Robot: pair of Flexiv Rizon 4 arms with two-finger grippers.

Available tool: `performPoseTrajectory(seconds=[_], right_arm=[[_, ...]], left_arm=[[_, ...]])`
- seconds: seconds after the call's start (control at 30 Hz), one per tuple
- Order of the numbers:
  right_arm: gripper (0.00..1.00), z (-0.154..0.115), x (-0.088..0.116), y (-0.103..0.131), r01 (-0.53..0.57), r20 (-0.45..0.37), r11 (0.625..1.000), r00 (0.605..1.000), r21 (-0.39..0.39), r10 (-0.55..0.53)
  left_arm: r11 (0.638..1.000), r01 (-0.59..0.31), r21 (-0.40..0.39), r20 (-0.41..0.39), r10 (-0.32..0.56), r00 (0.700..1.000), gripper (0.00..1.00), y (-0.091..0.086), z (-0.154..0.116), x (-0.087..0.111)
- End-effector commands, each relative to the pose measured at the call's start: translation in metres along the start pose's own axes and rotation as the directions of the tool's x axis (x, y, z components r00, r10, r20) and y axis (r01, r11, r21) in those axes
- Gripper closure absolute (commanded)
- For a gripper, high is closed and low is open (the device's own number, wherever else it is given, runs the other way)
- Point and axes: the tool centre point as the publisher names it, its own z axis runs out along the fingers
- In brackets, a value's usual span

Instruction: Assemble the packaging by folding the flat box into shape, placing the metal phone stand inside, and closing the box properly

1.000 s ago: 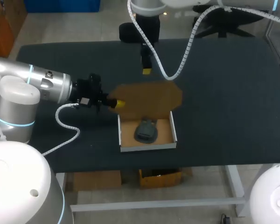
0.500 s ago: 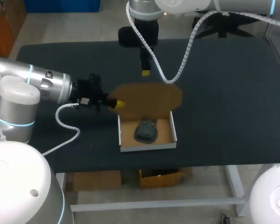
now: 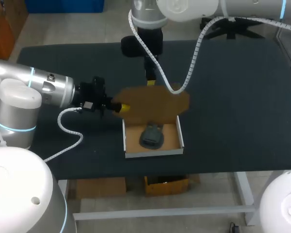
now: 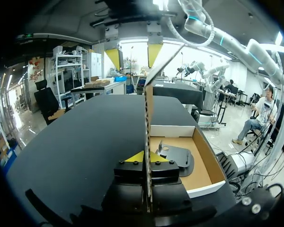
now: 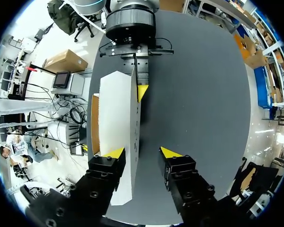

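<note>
Head view: stand (image 3: 152, 136) in box (image 3: 155, 152), raised lid (image 3: 157, 99) clamped in left gripper (image 3: 124, 108), right gripper (image 3: 151, 83) fingers apart at lid's far edge.

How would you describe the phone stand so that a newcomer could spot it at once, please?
On the dark table, find the open box with white walls near the front edge. Lying on its brown floor is the phone stand, the only dark grey metal piece there, unlike the plain brown lid raised behind it.

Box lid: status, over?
Left claw shut on lid, lid held up, open. Right claw open above lid's far end. Stand in box. Nothing in the way.
</note>
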Motion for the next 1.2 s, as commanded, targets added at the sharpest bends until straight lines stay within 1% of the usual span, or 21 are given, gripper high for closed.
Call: performPoseTrajectory(seconds=[0.03, 0.2, 0.5, 1.2], right_arm=[[0.57, -0.001, 0.008, -0.003, 0.001, 0.006, 1.0, 1.0, -0.005, -0.001], [0.58, -0.002, 0.016, -0.004, 0.004, 0.008, 1.0, 1.0, -0.01, -0.003], [0.58, 0.007, 0.023, -0.003, 0.008, -0.012, 1.0, 1.0, -0.009, -0.008], [0.58, 0.018, 0.021, 0.0, 0.008, -0.051, 1.0, 0.999, -0.007, -0.008]], left_arm=[[1.0, -0.001, 0.003, 0.0, 0.001, 1.0, 1.0, 0.001, 0.001, 0.0], [1.0, -0.001, 0.003, 0.0, 0.001, 1.0, 1.0, 0.001, 0.001, 0.0], [1.0, -0.001, 0.003, 0.0, 0.001, 1.0, 1.0, 0.001, 0.001, 0.0], [1.0, -0.001, 0.003, 0.0, 0.001, 1.0, 1.0, 0.001, 0.001, 0.0]])
